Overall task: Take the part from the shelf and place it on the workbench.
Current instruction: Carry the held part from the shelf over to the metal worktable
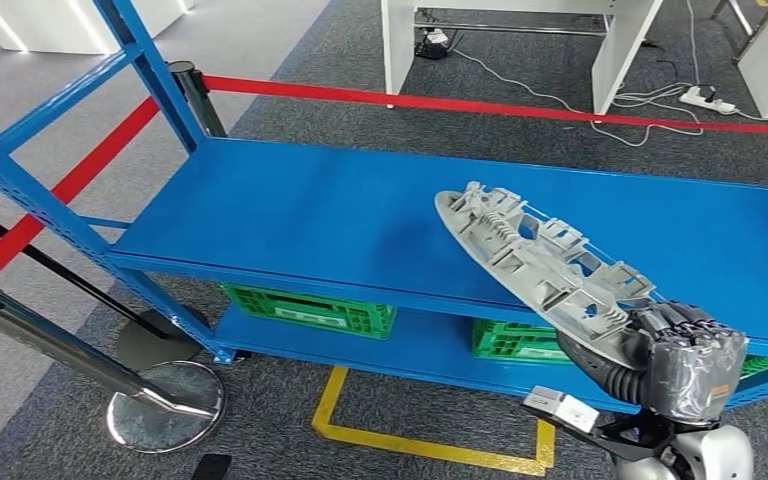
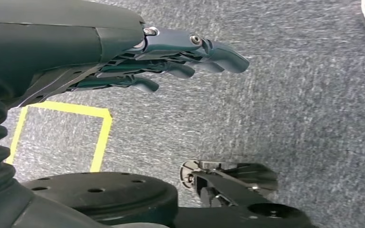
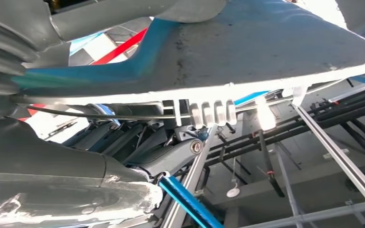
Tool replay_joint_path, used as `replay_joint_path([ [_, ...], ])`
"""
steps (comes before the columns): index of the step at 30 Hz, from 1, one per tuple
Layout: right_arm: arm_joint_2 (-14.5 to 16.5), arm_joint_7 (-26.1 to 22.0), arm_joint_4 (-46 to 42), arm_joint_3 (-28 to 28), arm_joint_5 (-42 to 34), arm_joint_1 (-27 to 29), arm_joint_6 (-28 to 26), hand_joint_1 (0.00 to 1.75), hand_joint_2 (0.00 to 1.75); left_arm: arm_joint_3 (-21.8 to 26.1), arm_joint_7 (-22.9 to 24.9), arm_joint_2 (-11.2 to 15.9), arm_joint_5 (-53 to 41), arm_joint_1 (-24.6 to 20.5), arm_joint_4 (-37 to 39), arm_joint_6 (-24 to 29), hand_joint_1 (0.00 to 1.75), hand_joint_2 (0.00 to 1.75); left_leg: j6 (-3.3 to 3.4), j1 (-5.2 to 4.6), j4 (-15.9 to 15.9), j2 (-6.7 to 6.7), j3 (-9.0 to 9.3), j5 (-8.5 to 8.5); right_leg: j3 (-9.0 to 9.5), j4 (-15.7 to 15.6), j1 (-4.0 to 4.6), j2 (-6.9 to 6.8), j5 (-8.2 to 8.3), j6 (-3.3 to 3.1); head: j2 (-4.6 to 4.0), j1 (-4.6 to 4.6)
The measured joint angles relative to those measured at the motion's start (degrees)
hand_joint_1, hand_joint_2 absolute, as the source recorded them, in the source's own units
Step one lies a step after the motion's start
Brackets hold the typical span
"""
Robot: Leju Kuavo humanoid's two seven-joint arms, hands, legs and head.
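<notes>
Grey plastic, ribbed and pocketed on its upper face, fills the grasp of the right robot hand (image 1: 682, 352), whose dark fingers wrap the near end of the part (image 1: 540, 258) from above. From that hold the long moulding slants up and away, its far rounded end hanging over the blue shelf (image 1: 290, 215) rather than lying flat on it, as far as the head view tells. Gripping at one end leaves most of the length cantilevered, so the tilt probably comes from the wrist angle (a grip nearer the middle would balance better, but the near end is what faces the robot). In the right wrist view the underside of the part (image 3: 247, 57) spans the picture, with the fingers (image 3: 138, 142) curled over the opposite, ribbed side.

The left robot hand (image 2: 171, 61) hangs at the robot's side above grey carpet, its fingers stretched out loosely together and holding nothing; it plays no role in the lift for now.

Further out, green crates (image 1: 310, 308) sit on the lower shelf level, a yellow floor marking (image 1: 415, 445) outlines a patch of floor by the rack, and a red barrier tape (image 1: 500, 107) runs behind the rack. No table for the drop-off is visible, so by my reading the part is lifted but the carrying is not yet done
</notes>
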Motion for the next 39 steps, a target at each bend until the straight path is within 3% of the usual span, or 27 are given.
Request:
replay_joint_path([
  [3,0.00,0.12,0.03,-0.04,-0.26,-0.08,0.00,1.75,1.75,-0.07,0.01,0.11,0.17,-0.20,0.02,0.01,0.00,1.75,1.54,-0.51,-11.54,0.02,7.06,3.76,-0.82,-0.01,0.42,0.02,1.11,0.25,0.00,0.06],
  [4,0.00,0.20,0.04,-0.07,-0.39,-0.13,0.00,1.75,1.75,-0.08,0.01,0.13,0.23,-0.27,0.02,0.02,0.00,1.75,1.77,-0.72,-13.72,0.03,8.17,4.13,-0.99,-0.05,0.39,-0.03,1.51,0.51,0.00,0.06],
  [7,-0.02,0.54,0.07,-0.08,-0.74,-0.27,0.00,1.75,1.75,-0.12,0.02,0.02,0.46,-0.28,0.03,0.04,0.00,1.75,1.88,-0.91,-14.98,0.14,7.85,5.31,-1.34,-0.35,0.18,-0.12,2.48,1.53,0.00,-0.02],
  [9,-0.09,0.68,0.10,-0.09,-1.00,-0.33,-0.01,1.75,1.75,-0.15,0.08,-0.04,0.72,-0.32,0.03,0.12,0.00,1.75,2.37,-0.62,-15.55,0.33,7.01,6.70,-2.55,1.65,0.14,-0.04,-0.10,2.08,0.00,0.15],
  [11,-0.17,0.76,0.15,-0.12,-1.26,-0.39,-0.02,1.75,1.75,-0.17,0.14,-0.07,0.86,-0.34,0.03,0.18,0.00,1.75,2.71,-0.51,-15.64,0.43,5.61,7.91,-4.64,7.96,0.02,0.01,-5.60,2.51,0.00,0.34],
  [12,-0.20,0.78,0.19,-0.13,-1.34,-0.40,-0.02,1.75,1.75,-0.19,0.16,-0.09,0.88,-0.31,0.03,0.17,0.00,1.75,2.72,-0.53,-15.59,0.44,4.81,8.49,-5.44,11.69,-0.03,0.01,-7.71,2.74,0.00,0.40],
  [13,-0.24,0.80,0.23,-0.14,-1.41,-0.40,-0.02,1.75,1.75,-0.20,0.17,-0.13,0.89,-0.28,0.03,0.17,0.00,1.75,2.67,-0.53,-15.53,0.46,4.00,9.06,-5.75,14.50,-0.07,0.01,-8.69,2.95,0.00,0.40],
  [14,-0.28,0.84,0.28,-0.15,-1.46,-0.40,-0.02,1.75,1.75,-0.20,0.18,-0.16,0.89,-0.27,0.03,0.16,0.00,1.75,2.56,-0.51,-15.44,0.47,3.20,9.61,-5.23,15.60,-0.13,0.01,-8.36,3.13,0.00,0.43],
  [15,-0.33,0.87,0.32,-0.15,-1.51,-0.40,-0.02,1.75,1.75,-0.21,0.19,-0.19,0.90,-0.27,0.03,0.16,0.00,1.75,2.40,-0.48,-15.33,0.48,2.44,10.12,-3.73,14.71,-0.23,0.00,-7.07,3.26,0.00,0.45],
  [17,-0.44,1.08,0.37,-0.15,-1.81,-0.50,-0.02,1.75,1.75,-0.25,0.21,-0.20,0.92,-0.28,0.03,0.18,0.00,1.75,1.90,-0.47,-14.85,0.46,1.09,10.94,1.85,7.65,-0.50,-0.04,-4.79,3.56,0.00,0.47],
  [19,-0.55,1.60,0.41,-0.14,-2.55,-0.70,-0.04,1.75,1.75,-0.38,0.21,-0.15,1.01,-0.29,0.03,0.22,0.00,1.75,1.32,-0.65,-14.07,0.43,0.09,11.56,6.68,0.56,-0.55,0.09,-5.20,3.46,0.00,0.53],
  [20,-0.63,1.91,0.43,-0.14,-3.09,-0.77,-0.05,1.75,1.75,-0.49,0.21,-0.11,1.07,-0.29,0.04,0.24,0.00,1.75,1.05,-0.74,-13.79,0.43,-0.22,11.92,7.51,-1.01,-0.46,0.16,-5.86,3.23,0.00,0.57],
  [22,-0.97,2.54,0.46,-0.16,-4.32,-0.76,-0.08,1.75,1.75,-0.75,0.20,-0.03,1.29,-0.24,0.08,0.24,0.00,1.75,0.50,-0.68,-13.55,0.41,-0.57,12.48,6.92,-1.22,-0.37,0.11,-5.54,2.18,0.00,0.62],
  [23,-1.19,2.83,0.47,-0.19,-4.97,-0.76,-0.09,1.75,1.75,-0.87,0.20,0.01,1.38,-0.20,0.11,0.24,0.00,1.75,0.17,-0.57,-13.11,0.38,-0.91,11.80,6.44,-1.20,-0.38,0.04,-5.13,1.52,0.00,0.61],
  [25,-1.64,3.42,0.48,-0.26,-6.17,-0.76,-0.10,1.75,1.75,-1.02,0.20,0.07,1.51,-0.14,0.16,0.22,0.00,1.75,-0.54,-0.33,-9.49,0.34,-2.29,7.62,5.48,-1.30,-0.49,-0.14,-4.05,0.29,0.00,0.53],
  [27,-2.11,3.89,0.48,-0.28,-7.16,-0.75,-0.12,1.75,1.75,-1.08,0.20,0.07,1.58,-0.15,0.16,0.21,0.00,1.75,-1.03,-0.11,-2.30,0.34,-4.27,2.14,4.24,-1.24,-0.42,-0.15,-2.81,-0.16,0.00,0.42],
  [28,-2.37,4.05,0.49,-0.28,-7.45,-0.73,-0.13,1.75,1.75,-1.09,0.20,0.07,1.63,-0.17,0.16,0.20,0.00,1.75,-1.14,-0.03,0.90,0.34,-4.82,0.68,3.48,-1.19,-0.37,-0.15,-2.16,-0.18,0.00,0.42],
  [29,-2.62,4.16,0.49,-0.28,-7.60,-0.71,-0.14,1.75,1.75,-1.10,0.20,0.08,1.72,-0.18,0.16,0.20,0.00,1.75,-1.13,0.02,2.66,0.34,-4.62,0.50,2.62,-1.12,-0.31,-0.14,-1.52,-0.14,0.00,0.42],
  [30,-2.84,4.23,0.50,-0.29,-7.66,-0.69,-0.15,1.75,1.75,-1.10,0.20,0.09,1.80,-0.18,0.16,0.20,0.00,1.75,-1.00,0.03,2.47,0.33,-3.47,1.42,1.80,-1.06,-0.23,-0.13,-0.94,-0.05,0.00,0.41],
  [31,-3.01,4.28,0.51,-0.30,-7.69,-0.67,-0.15,1.75,1.75,-1.10,0.20,0.11,1.87,-0.20,0.16,0.19,0.00,1.75,-0.70,0.00,0.26,0.33,-1.36,2.90,1.05,-1.01,-0.14,-0.11,-0.39,0.05,0.00,0.41],
  [33,-3.29,4.34,0.52,-0.31,-7.71,-0.64,-0.16,1.75,1.75,-1.10,0.17,0.27,1.93,-0.32,0.16,0.20,0.00,1.75,0.36,-0.33,-7.80,0.30,4.80,4.83,0.01,-0.90,0.06,-0.10,0.61,0.34,0.00,0.42],
  [35,-3.47,4.34,0.52,-0.32,-7.73,-0.62,-0.17,1.75,1.75,-1.11,0.13,0.38,1.93,-0.52,0.17,0.20,0.00,1.75,1.16,-0.75,-14.26,0.26,9.13,4.60,-0.60,-0.84,0.11,-0.22,1.64,0.86,0.00,0.44],
  [37,-3.62,4.33,0.52,-0.33,-7.73,-0.63,-0.19,1.75,1.75,-1.13,0.11,0.30,1.93,-0.59,0.18,0.20,0.00,1.75,1.38,-0.90,-15.99,0.26,9.56,4.74,-1.06,-0.98,0.02,-0.35,2.66,1.53,0.00,0.43],
  [38,-3.69,4.33,0.54,-0.32,-7.73,-0.61,-0.19,1.75,1.75,-1.13,0.12,0.27,1.94,-0.56,0.18,0.20,0.00,1.75,1.51,-0.85,-16.10,0.33,9.13,5.32,-1.37,-0.89,-0.05,-0.30,2.57,1.84,0.00,0.42],
  [39,-3.78,4.33,0.55,-0.32,-7.73,-0.55,-0.19,1.75,1.75,-1.13,0.12,0.25,1.95,-0.52,0.18,0.20,0.00,1.75,1.78,-0.74,-16.24,0.44,8.60,5.97,-1.95,-0.15,-0.09,-0.22,1.43,2.10,0.00,0.47],
])
